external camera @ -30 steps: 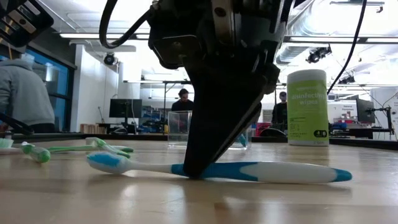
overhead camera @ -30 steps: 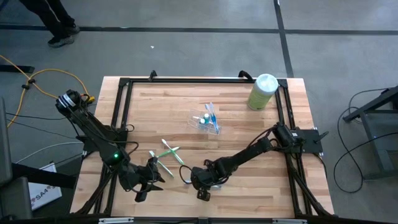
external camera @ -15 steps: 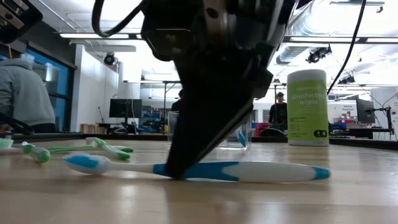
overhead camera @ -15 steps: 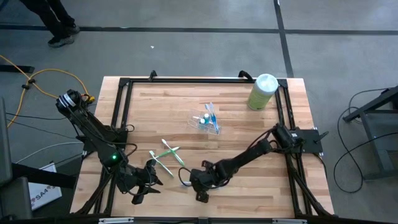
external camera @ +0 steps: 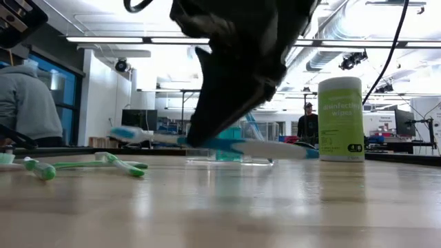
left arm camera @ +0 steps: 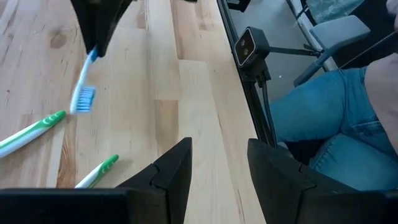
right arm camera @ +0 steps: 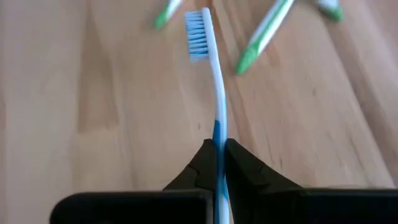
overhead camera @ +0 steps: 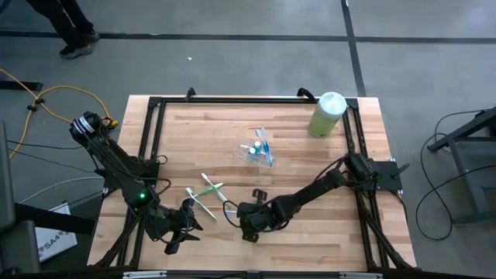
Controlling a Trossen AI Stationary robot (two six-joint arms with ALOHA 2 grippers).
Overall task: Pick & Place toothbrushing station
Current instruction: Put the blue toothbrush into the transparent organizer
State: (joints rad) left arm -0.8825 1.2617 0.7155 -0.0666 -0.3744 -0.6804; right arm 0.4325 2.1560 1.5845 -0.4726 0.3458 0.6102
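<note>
My right gripper (overhead camera: 246,222) is shut on a blue-white toothbrush (external camera: 227,143) above the table's near middle; the brush also shows in the right wrist view (right arm camera: 211,74) and the left wrist view (left arm camera: 84,87). Three green-white toothbrushes (overhead camera: 205,194) lie crossed on the table just left of it. The clear cup (overhead camera: 256,151) with a blue toothbrush and small white tubes sits at the table's middle. My left gripper (left arm camera: 217,168) is open and empty near the table's near left corner (overhead camera: 180,226). My right gripper pinches the toothbrush's handle at its blue middle part (right arm camera: 217,134) between its two fingers (right arm camera: 239,165). The fingers slant down from above. The brush is lifted clear of the table, nearly level, its bristle head (external camera: 127,133) toward the table's left and slightly higher.
A pale green canister with a white top (overhead camera: 327,114) stands at the far right corner. A black frame (overhead camera: 232,99) runs along the table's edges. A person (external camera: 27,103) is in the room beyond; a person's legs (left arm camera: 336,124) show by the table's near side.
My right gripper has slid the blue-white toothbrush a little toward the table's left, then gone up with it and turned. The brush, which lay flat on the table, now hangs clear of it with its head end a little raised.
</note>
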